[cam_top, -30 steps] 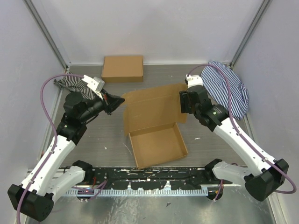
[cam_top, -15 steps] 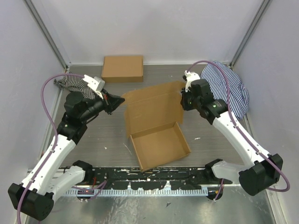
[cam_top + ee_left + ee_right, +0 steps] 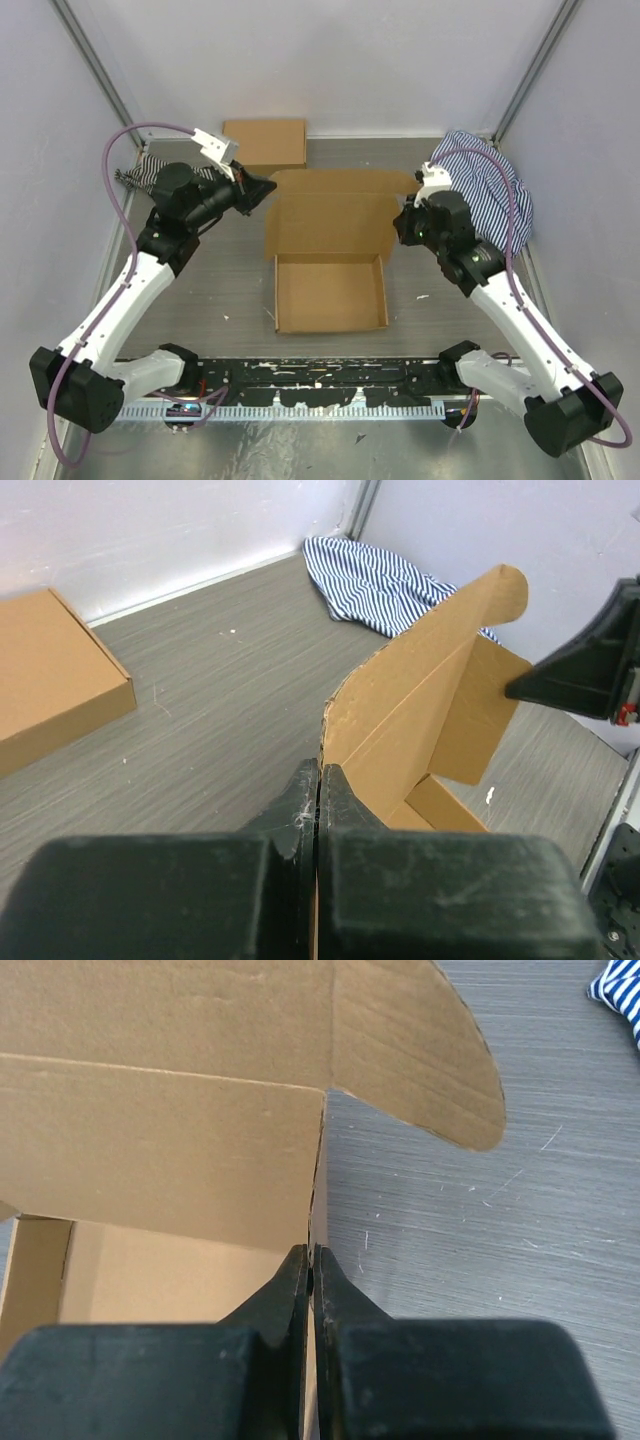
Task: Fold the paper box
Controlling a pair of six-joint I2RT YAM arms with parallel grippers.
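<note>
The plain brown cardboard paper box [image 3: 330, 292] sits mid-table between the arms, its shallow tray formed and its lid panel raised behind.

The wrist views show the grips. The left gripper [image 3: 318, 776] is pinched thin on the lid's left edge. The right gripper [image 3: 311, 1258] is closed, seemingly on the right edge beside a rounded flap.

Only the overhead view shows the whole tray, with a closed brown cardboard box [image 3: 264, 143] against the back wall and a blue-striped cloth [image 3: 492, 185] to the right.

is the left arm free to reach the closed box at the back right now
Probably not yet: its fingers are shut on the paper box's lid corner. The closed box lies close behind with nothing between.
</note>
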